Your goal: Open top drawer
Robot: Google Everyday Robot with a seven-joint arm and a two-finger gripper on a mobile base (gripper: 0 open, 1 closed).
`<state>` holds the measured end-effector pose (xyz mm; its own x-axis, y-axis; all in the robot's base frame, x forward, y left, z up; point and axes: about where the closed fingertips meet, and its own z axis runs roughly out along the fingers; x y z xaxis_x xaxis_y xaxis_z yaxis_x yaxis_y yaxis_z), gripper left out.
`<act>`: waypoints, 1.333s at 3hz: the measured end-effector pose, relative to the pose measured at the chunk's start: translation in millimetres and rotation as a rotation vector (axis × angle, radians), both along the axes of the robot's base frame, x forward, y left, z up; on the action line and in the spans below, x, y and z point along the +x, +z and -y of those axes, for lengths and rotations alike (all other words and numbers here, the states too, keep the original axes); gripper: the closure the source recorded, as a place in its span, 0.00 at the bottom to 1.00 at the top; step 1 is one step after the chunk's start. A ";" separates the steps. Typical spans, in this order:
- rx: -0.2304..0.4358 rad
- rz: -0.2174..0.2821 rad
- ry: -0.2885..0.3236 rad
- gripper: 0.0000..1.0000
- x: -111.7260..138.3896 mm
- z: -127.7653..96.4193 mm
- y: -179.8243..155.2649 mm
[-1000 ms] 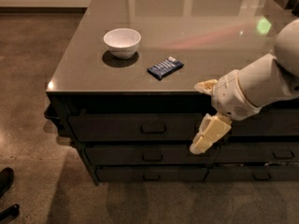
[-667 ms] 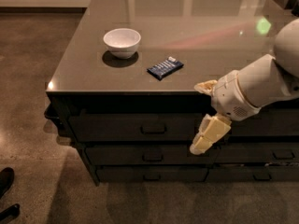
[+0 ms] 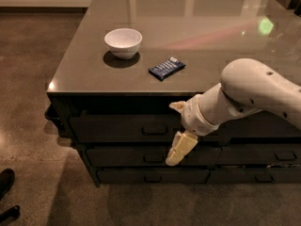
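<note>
The top drawer point(image 3: 117, 128) is a long dark front just under the counter top, on the left stack. Its small loop handle point(image 3: 155, 130) sits at the centre, and the drawer looks shut. My gripper point(image 3: 177, 128) is right in front of the drawer face, just to the right of the handle. It is open, with one cream fingertip point(image 3: 178, 106) near the counter edge and the other finger point(image 3: 179, 149) hanging down over the second drawer. It holds nothing. My white arm point(image 3: 254, 91) reaches in from the right.
Two shallower drawers point(image 3: 141, 157) lie below the top one, and another stack point(image 3: 263, 154) is on the right. On the counter point(image 3: 197, 32) stand a white bowl point(image 3: 123, 42) and a dark blue snack packet point(image 3: 166, 68). A dark shoe point(image 3: 5, 182) is at the lower left on the floor.
My gripper has moved left and a little down along the drawer fronts, from right of the stack's centre to just beside the top drawer's handle. The drawers have not moved.
</note>
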<state>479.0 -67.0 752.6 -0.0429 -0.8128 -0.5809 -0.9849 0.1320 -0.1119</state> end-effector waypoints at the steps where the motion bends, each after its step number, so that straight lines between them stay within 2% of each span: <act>1: 0.003 0.001 0.002 0.00 0.0 -0.9 -1.3; 3: 0.118 0.018 -0.055 0.00 20.7 -3.4 -67.2; 4: 0.135 0.044 -0.076 0.00 35.9 -6.5 -94.7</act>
<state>514.9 -60.5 657.9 -0.0739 -0.7227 -0.6872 -0.9660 0.2230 -0.1306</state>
